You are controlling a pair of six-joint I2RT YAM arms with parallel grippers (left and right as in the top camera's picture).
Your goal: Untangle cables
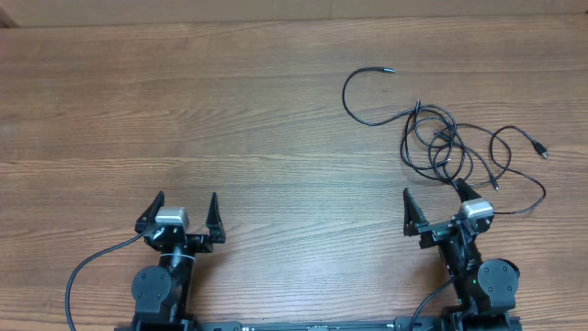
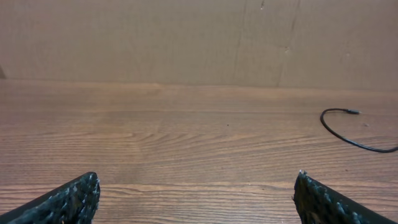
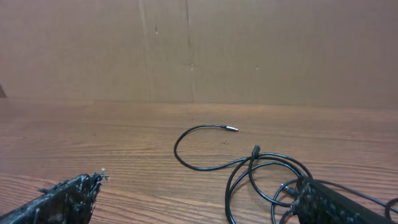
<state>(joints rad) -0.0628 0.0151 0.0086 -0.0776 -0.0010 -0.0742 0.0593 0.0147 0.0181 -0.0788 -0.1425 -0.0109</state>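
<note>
Wooden table (image 1: 230, 110) seen from above, with a loose tangle of thin black cables (image 1: 446, 147) lying on its right half. Sits just ahead of the right gripper (image 1: 432, 195), spreading forward and to the right. Nearest loops overlapping the tip of that gripper's right-hand finger in the overhead view, though whether truly touching or merely passing beside it cannot be told. Bunched in the middle as a knot of crossing loops with no single long axis. One long strand arcing away forward and left to a silvery plug end (image 1: 388, 70), another trailing off right to a small plug (image 1: 544, 150). Right gripper spread wide, holding nothing. Left gripper (image 1: 186, 200) likewise spread wide and holding nothing, well apart from the tangle across bare wood. Visible from the left wrist camera only as the far arcing strand (image 2: 348, 138), off to the right. Judged nearer and better placed: the right arm, needing only a short reach forward, probably toward one of the free strands rather than the knot. Nothing else on the table between either gripper and the cables. Plain brown board (image 3: 249, 50) standing behind the far edge.
</note>
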